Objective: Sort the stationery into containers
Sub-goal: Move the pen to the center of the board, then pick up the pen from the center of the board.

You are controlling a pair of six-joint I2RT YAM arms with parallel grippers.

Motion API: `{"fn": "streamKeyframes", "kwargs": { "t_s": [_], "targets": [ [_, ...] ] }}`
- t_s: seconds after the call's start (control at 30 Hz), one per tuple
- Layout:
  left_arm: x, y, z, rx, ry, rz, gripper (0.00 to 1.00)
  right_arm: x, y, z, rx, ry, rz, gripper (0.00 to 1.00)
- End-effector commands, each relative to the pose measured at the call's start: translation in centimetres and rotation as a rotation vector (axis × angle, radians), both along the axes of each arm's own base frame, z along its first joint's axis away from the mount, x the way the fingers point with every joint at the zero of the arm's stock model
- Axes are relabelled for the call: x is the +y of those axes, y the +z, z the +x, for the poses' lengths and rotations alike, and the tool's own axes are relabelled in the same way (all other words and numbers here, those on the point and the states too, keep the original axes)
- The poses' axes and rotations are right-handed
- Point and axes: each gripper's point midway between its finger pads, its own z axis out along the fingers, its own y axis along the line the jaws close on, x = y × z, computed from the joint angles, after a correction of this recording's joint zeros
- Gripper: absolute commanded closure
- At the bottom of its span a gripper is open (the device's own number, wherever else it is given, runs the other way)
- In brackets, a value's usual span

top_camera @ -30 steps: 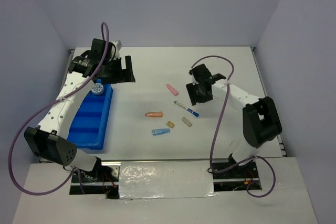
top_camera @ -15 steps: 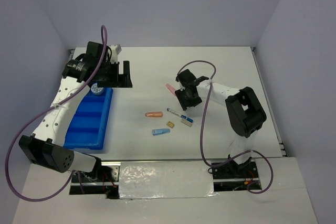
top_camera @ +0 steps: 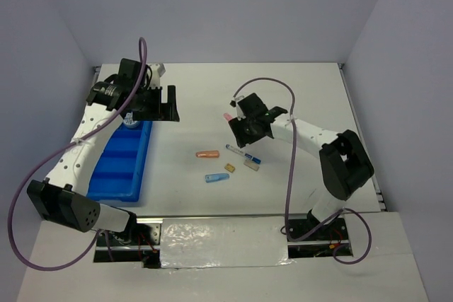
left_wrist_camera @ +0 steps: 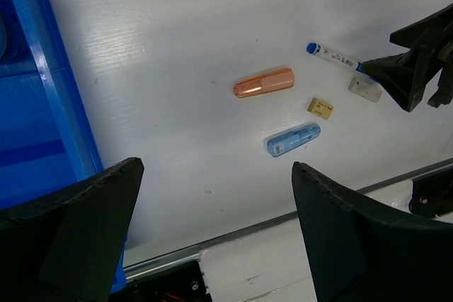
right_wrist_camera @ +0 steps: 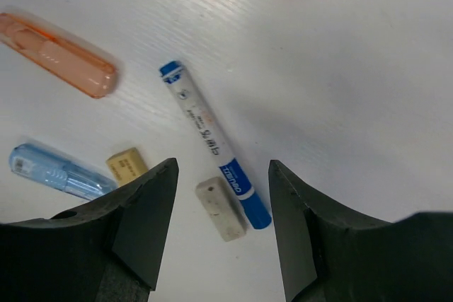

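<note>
The blue tray [top_camera: 120,167] lies at the left, and it shows in the left wrist view [left_wrist_camera: 42,104]. One patterned tub [top_camera: 129,119] sits in its far end, partly hidden by my left arm. The white pen [top_camera: 243,154], pink stick [top_camera: 228,116], orange stick [top_camera: 207,153], light-blue stick [top_camera: 216,177], tan block [top_camera: 229,167] and grey block [top_camera: 250,164] lie mid-table. My left gripper [top_camera: 166,102] is open and empty, raised beside the tray's far end. My right gripper [top_camera: 241,131] is open over the pen [right_wrist_camera: 212,143] and grey block [right_wrist_camera: 221,208].
The table's metal front edge [left_wrist_camera: 233,235] runs below the sticks. Grey walls close in the left, back and right sides. Purple cables loop over both arms.
My right gripper swung left from the table's right part to above the pen. The pen shifted slightly left and nearer. My left gripper barely moved.
</note>
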Motion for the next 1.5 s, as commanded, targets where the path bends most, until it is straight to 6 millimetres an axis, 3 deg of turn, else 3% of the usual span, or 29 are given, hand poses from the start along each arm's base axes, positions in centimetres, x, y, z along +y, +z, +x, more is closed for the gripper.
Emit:
{"fn": "streamKeyframes", "kwargs": {
  "t_s": [0.0,0.37,0.47,0.53,0.6,0.73,0.83,0.93,1.0,1.03,1.13,1.17,1.23,1.27,1.37,1.47],
  "targets": [
    [-0.5,0.1,0.3,-0.019,-0.033,-0.023,0.01,1.3,0.5,-0.2,-0.026,0.083,0.032,0.39],
    [-0.7,0.0,-0.1,-0.011,-0.05,-0.035,0.01,1.0,-5.2,-2.0,0.068,0.129,-0.148,0.42],
    [-0.7,-0.1,-0.2,-0.011,-0.05,-0.035,0.01,0.8,-6.2,-1.7,0.071,0.109,-0.188,0.53],
    [-0.6,-0.1,-0.3,-0.011,-0.049,-0.033,0.01,0.1,-6.7,-1.2,0.06,0.058,-0.227,0.67],
    [-0.6,0.0,-0.4,-0.011,-0.05,-0.035,0.01,-0.7,-6.9,-0.6,0.041,0.014,-0.268,0.75],
    [-0.6,0.0,-0.8,-0.017,-0.047,-0.039,0.01,-1.7,-6.1,0.5,0.008,-0.063,-0.284,0.9],
    [-1.2,0.7,-0.9,-0.042,-0.047,-0.088,0.01,-1.4,-3.3,1.5,-0.058,-0.083,-0.248,1.0],
    [-2.4,2.4,-0.6,-0.095,-0.048,-0.176,0.01,0.1,1.8,2.1,-0.131,-0.091,-0.129,1.0],
    [-4.0,4.4,-0.2,-0.15,-0.06,-0.288,0.01,1.5,6.3,1.9,-0.166,-0.084,-0.007,1.0],
    [-4.7,5.5,-0.4,-0.167,-0.056,-0.348,0.01,3.0,8.7,0.9,-0.154,-0.035,0.097,1.0],
    [-7.6,9.4,-1.0,-0.249,-0.156,-0.565,0.01,5.6,13.2,-1.1,-0.081,0.002,0.305,1.0],
    [-8.6,10.6,-1.8,-0.262,-0.215,-0.637,0.01,7.5,15.7,-3.3,-0.028,0.091,0.444,1.0],
    [-9.5,13.0,-2.1,-0.331,-0.251,-0.752,0.01,9.7,19.8,-5.2,-0.009,0.148,0.661,1.0],
    [-9.8,13.5,-2.3,-0.336,-0.262,-0.785,0.01,10.7,21.5,-7.0,0.034,0.222,0.759,1.0],
    [-10.7,14.0,-2.7,-0.309,-0.303,-0.851,0.01,11.8,25.1,-8.6,0.075,0.255,0.932,1.0],
    [-11.1,13.7,-2.8,-0.29,-0.314,-0.858,0.01,12.2,27.3,-9.0,0.061,0.295,0.999,1.0]
  ]
}}
